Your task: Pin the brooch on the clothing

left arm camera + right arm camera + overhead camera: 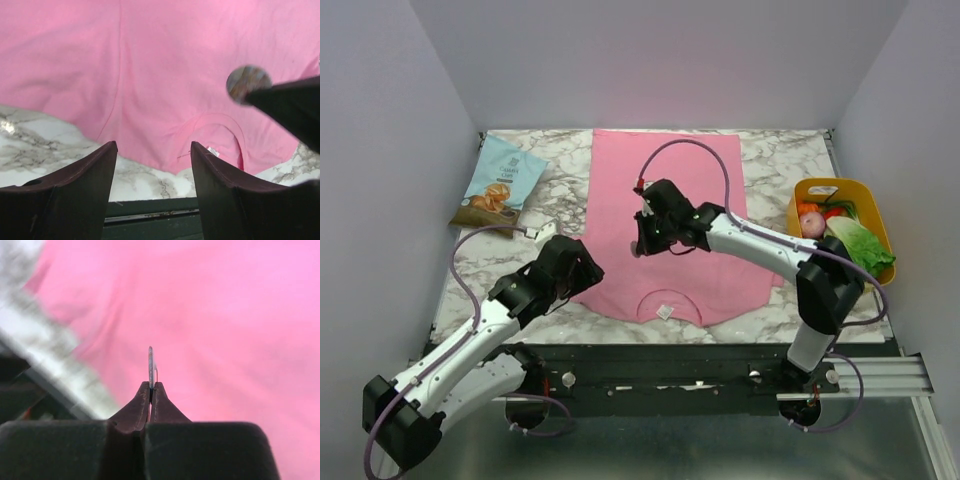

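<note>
The brooch [150,365] stands edge-on at the very tip of the right fingers [144,399], which are pressed together on its lower rim and pinch it, so most of the disc sticks out beyond them. Seen from the left wrist, the same brooch [248,84] shows its round silvery face, up and to the right of the left fingers [80,185]. Under the right fingers and all around them lies the pink T-shirt [720,270], flat on the counter [760,160]; the brooch does not touch the fabric. The left fingers are spread apart with nothing between them, and they hover over the left shoulder side of the T-shirt. Just ahead of their right tip we see the neckline with the white label [213,151]. Well away from both pairs of fingers, a snack bag [500,185] lies beyond the left fingers, and a yellow basket [840,187] with vegetables stands past the right arm.
</note>
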`<state>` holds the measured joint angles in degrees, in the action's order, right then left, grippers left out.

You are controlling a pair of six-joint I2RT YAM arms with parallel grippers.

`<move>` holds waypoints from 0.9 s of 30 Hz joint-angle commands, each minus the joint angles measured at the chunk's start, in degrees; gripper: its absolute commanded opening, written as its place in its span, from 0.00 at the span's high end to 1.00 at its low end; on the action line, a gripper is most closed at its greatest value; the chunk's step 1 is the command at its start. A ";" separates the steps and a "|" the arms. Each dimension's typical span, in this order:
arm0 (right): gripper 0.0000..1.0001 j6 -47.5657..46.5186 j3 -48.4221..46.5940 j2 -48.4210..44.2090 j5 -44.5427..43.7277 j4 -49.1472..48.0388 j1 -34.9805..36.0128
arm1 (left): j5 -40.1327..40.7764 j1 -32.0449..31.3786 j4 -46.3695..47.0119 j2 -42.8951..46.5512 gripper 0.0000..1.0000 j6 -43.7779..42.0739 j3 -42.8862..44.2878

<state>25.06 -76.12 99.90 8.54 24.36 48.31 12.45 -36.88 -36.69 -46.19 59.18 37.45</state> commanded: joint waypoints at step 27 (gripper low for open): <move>0.37 -11.00 -21.19 14.74 -40.10 18.27 3.98 | 1.79 -0.21 11.37 -0.73 0.24 -8.46 -0.19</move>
<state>14.50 -99.42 122.91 -39.27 47.46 52.71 12.08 -36.88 -26.83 -45.34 52.73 36.40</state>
